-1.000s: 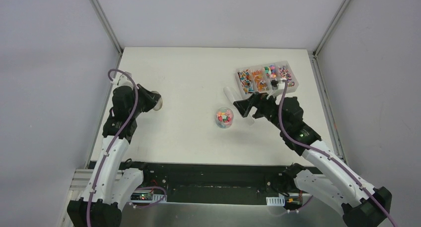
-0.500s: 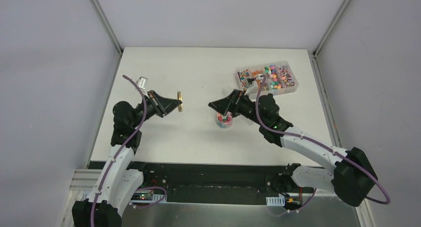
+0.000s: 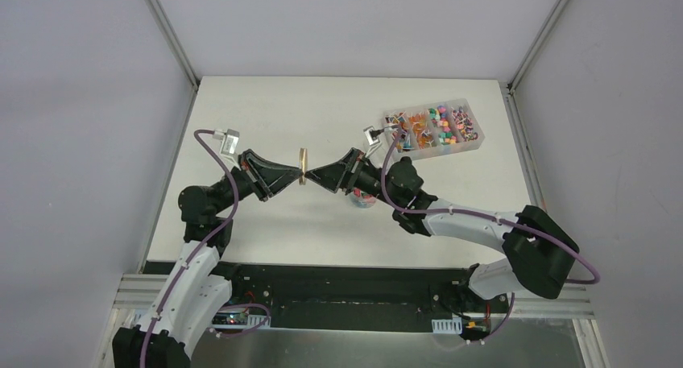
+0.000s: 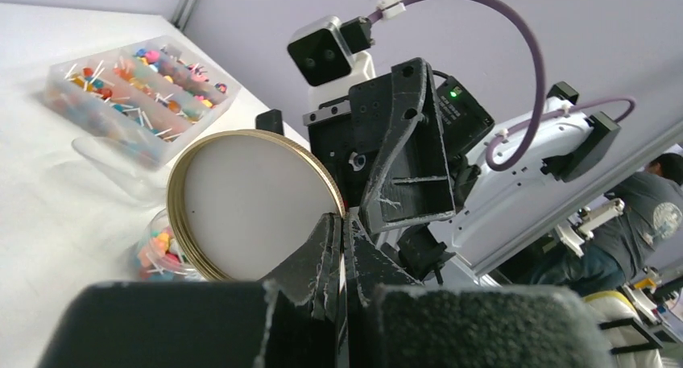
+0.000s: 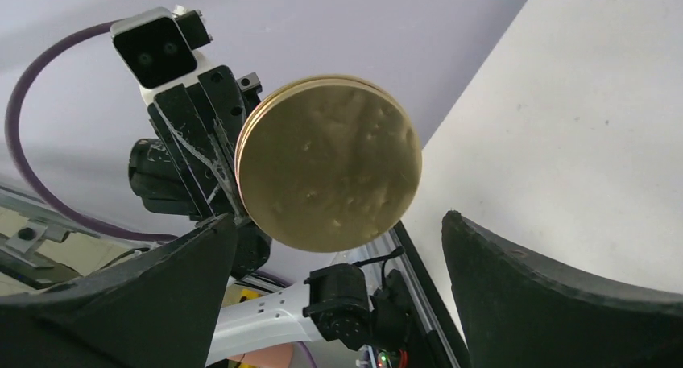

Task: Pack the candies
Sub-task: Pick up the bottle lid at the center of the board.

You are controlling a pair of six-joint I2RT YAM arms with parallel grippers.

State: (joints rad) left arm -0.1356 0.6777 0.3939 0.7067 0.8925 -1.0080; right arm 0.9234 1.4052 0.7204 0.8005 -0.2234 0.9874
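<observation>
My left gripper (image 3: 296, 175) is shut on the rim of a round gold lid (image 3: 302, 168), held on edge above the middle of the table. In the left wrist view the lid (image 4: 250, 203) shows its white inside, pinched at its right edge. My right gripper (image 3: 316, 175) is open and faces the lid's gold top (image 5: 330, 175), which hangs between and beyond its fingers, apart from them. Candies fill a small clear jar (image 3: 364, 197) under the right wrist. More candies lie in a clear divided box (image 3: 435, 128) at the back right.
A clear plastic scoop (image 4: 113, 155) lies on the table between the box (image 4: 137, 78) and the jar (image 4: 157, 247). The right arm reaches across above the jar. White walls enclose the table on three sides.
The left arm has carried the lid from the table's left side to the middle. The right gripper has swung left from near the box, over the jar, until it faces the lid.
</observation>
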